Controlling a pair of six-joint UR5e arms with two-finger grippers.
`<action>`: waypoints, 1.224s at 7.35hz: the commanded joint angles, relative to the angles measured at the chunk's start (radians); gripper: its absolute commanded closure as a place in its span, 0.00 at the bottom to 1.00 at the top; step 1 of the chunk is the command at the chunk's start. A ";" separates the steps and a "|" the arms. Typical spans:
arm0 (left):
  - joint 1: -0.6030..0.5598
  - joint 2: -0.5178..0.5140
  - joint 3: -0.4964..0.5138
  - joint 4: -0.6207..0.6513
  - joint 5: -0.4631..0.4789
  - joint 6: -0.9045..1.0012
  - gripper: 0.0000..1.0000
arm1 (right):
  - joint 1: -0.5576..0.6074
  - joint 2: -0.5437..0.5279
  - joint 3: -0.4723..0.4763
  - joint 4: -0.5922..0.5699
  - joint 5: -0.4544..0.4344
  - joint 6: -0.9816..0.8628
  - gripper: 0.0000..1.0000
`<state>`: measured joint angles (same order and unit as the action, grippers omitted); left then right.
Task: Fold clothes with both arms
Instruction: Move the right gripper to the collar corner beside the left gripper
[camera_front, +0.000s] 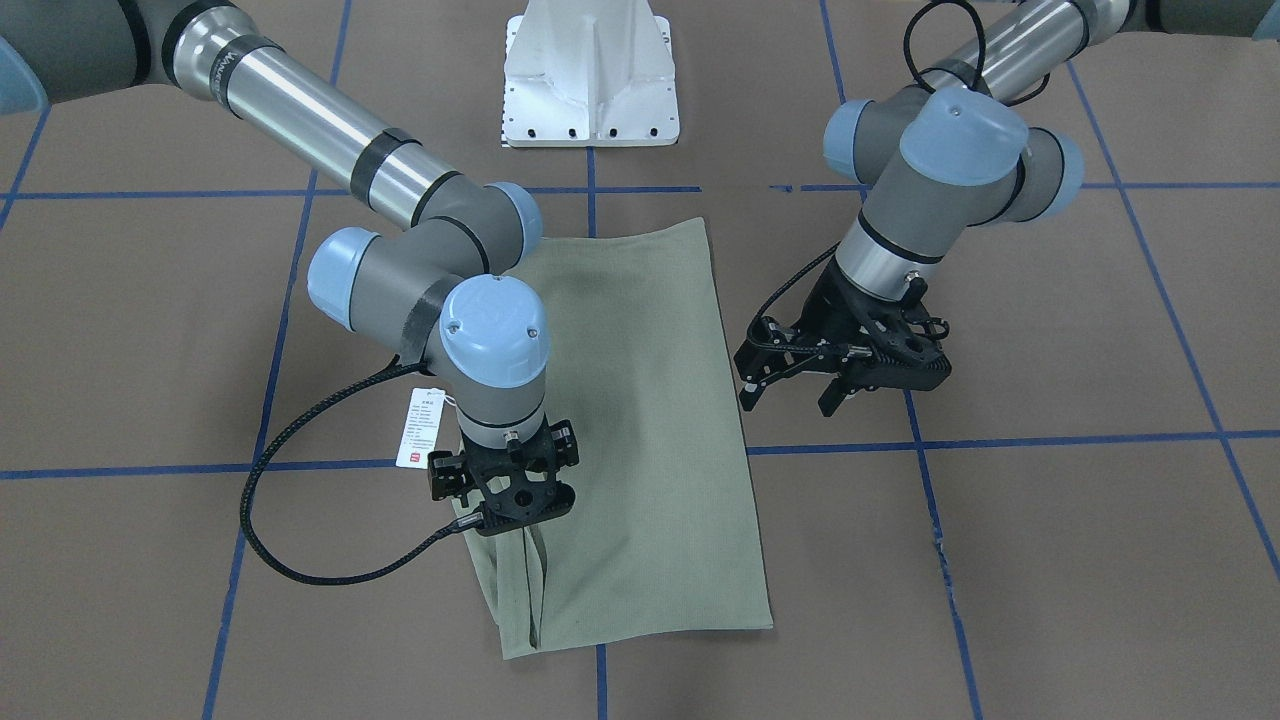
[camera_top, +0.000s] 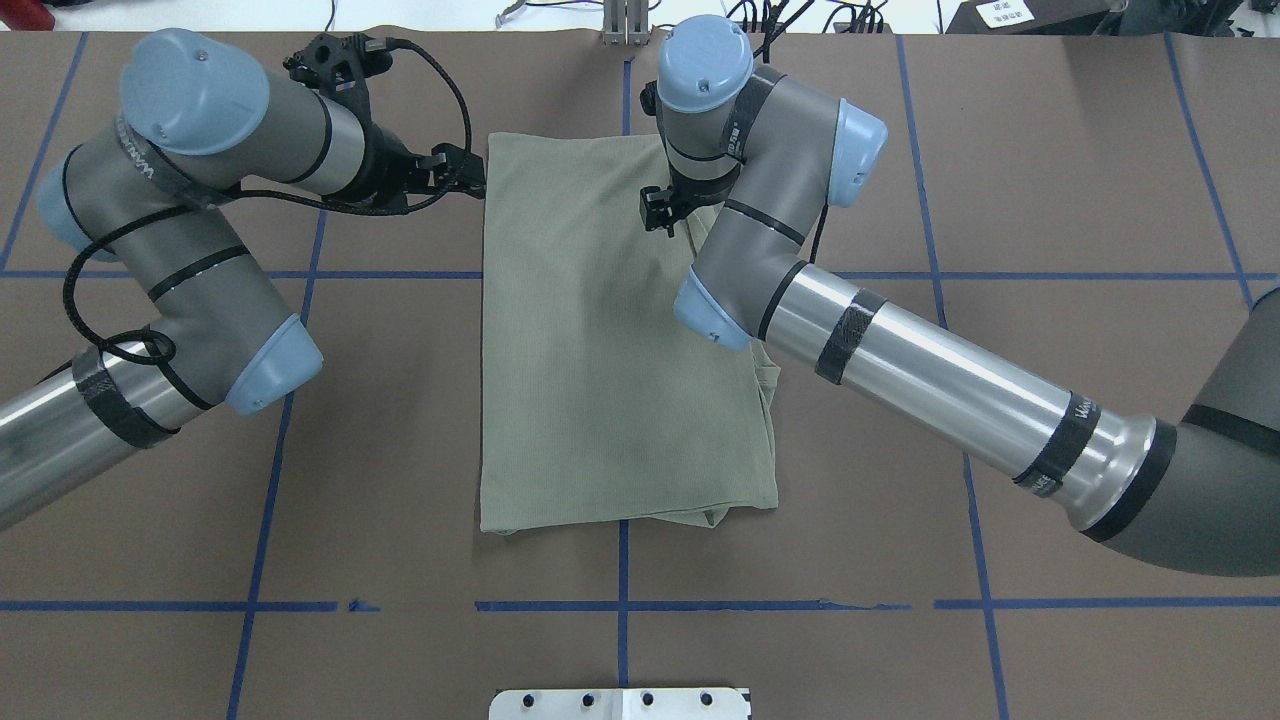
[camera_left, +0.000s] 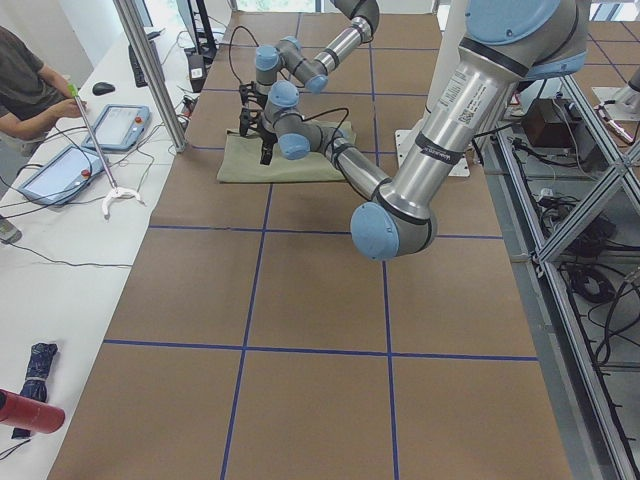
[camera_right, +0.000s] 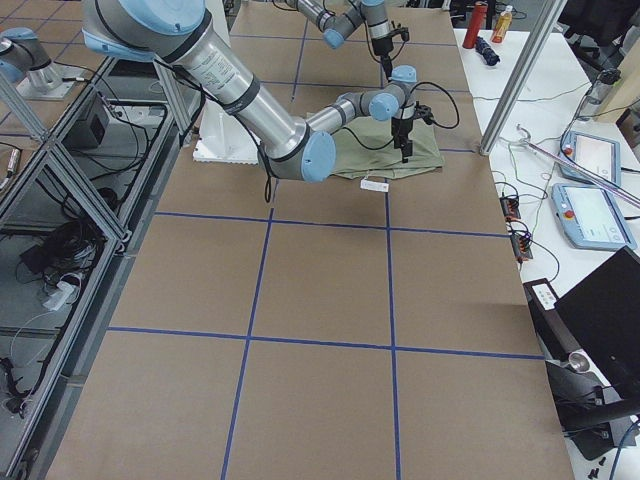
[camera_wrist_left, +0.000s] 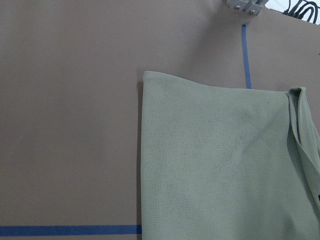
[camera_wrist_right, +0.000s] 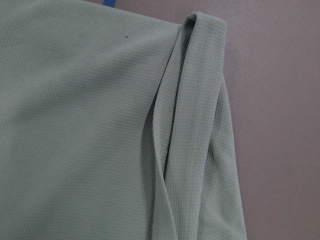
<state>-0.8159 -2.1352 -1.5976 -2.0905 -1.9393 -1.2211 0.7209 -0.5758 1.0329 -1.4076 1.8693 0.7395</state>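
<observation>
Sage-green knit shirt (camera_front: 650, 430), folded rectangular: likely soft, light and limp, best pinched at its layered corners. Black left hand (camera_front: 790, 400) gapes beside it; the right hand (camera_front: 515, 522) is open too, at the shirt's edge.

The flat brown table (camera_front: 1050, 330), gridded with blue tape lines (camera_front: 1000, 441), carries a folded sage-green knit shirt (camera_front: 650, 420). In the front-facing view, its white paper hang tag (camera_front: 423, 427) lies at 9 o'clock and a white metal pedestal (camera_front: 590, 80) at 12.

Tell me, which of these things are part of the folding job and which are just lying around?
Job: green shirt, hang tag, left gripper, right gripper.
Just around: white pedestal base, tablets on the side bench, red bottle.
</observation>
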 joint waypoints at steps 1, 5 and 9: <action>-0.008 -0.002 -0.022 0.001 -0.001 0.000 0.00 | 0.000 0.010 -0.043 0.051 -0.015 -0.003 0.00; -0.009 -0.002 -0.022 0.001 0.000 0.003 0.00 | 0.018 0.017 -0.099 0.091 -0.016 -0.008 0.00; -0.008 -0.006 -0.022 0.000 0.002 0.002 0.00 | 0.067 0.005 -0.126 0.091 -0.006 -0.061 0.00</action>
<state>-0.8239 -2.1401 -1.6199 -2.0896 -1.9386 -1.2194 0.7655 -0.5663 0.9132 -1.3162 1.8583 0.7048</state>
